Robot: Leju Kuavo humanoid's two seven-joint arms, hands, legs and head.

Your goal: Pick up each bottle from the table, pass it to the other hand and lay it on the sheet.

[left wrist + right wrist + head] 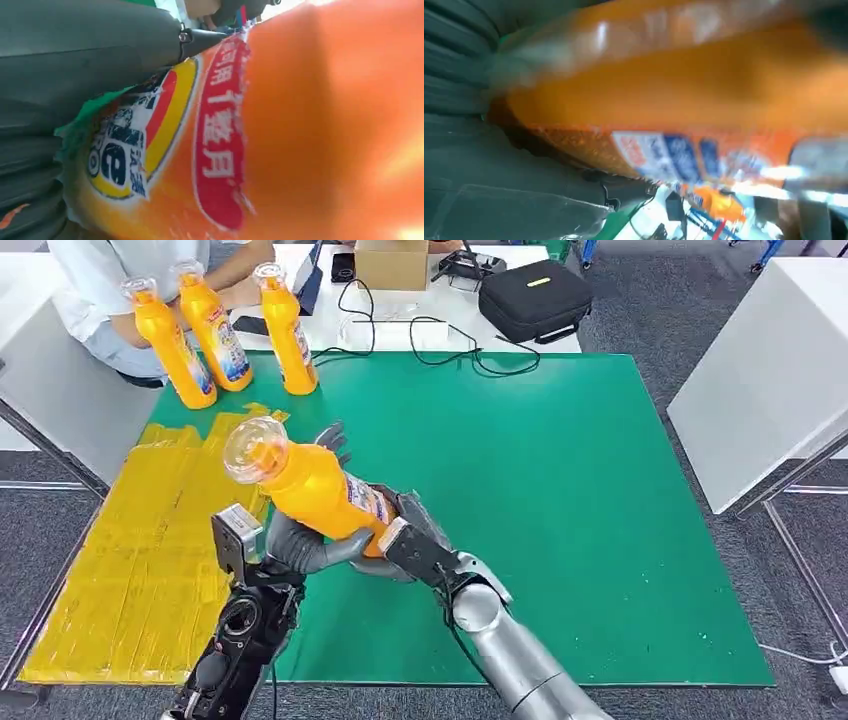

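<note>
Bottle (310,485), full of orange liquid, is held tilted above the green table (560,490), gripped by both the left hand (305,540) and right hand (405,535); its clear cap points away from them. Left wrist view adds the label's red band.

Orange bottle (320,125) against grey left hand (75,65)

Green table (560,540) carries yellow sheet (130,570) along 9 o'clock edge, sheet overhanging that side. Three orange bottles (215,330) stand upright, close together, at 11 o'clock corner, just beyond sheet. White table (400,335) abuts at 12 o'clock, bearing black case (535,300), cardboard box (392,265), black cables (440,350).
</note>
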